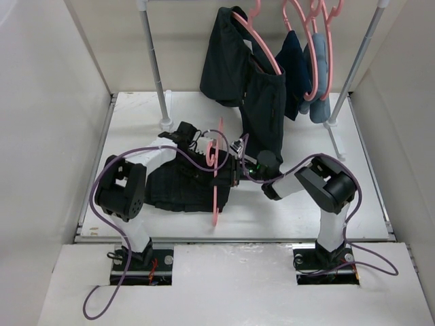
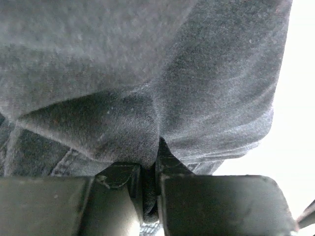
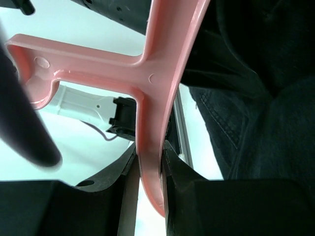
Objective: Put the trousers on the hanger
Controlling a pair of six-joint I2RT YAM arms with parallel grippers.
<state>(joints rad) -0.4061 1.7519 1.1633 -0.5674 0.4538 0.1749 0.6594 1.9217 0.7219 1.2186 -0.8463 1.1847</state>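
The black trousers (image 1: 178, 185) lie bunched and folded on the white table, left of centre. A pink hanger (image 1: 215, 193) stands on edge across their right end, its hook (image 1: 212, 151) at mid-length, toward the left. My left gripper (image 1: 202, 148) is shut on a fold of the trousers' cloth; in the left wrist view the grey-black fabric (image 2: 147, 73) fills the frame and is pinched in the gripper (image 2: 150, 182). My right gripper (image 1: 233, 170) is shut on the hanger; in the right wrist view the pink bar (image 3: 157, 83) runs between the fingers of the gripper (image 3: 150, 172), with the trousers (image 3: 256, 98) at right.
A clothes rack stands at the back, with posts at left (image 1: 153, 61) and right (image 1: 353, 68). On it hang a long black garment (image 1: 245, 81) on a pink hanger, plus small navy (image 1: 296, 64) and light-blue (image 1: 318, 75) garments. White walls close in both sides.
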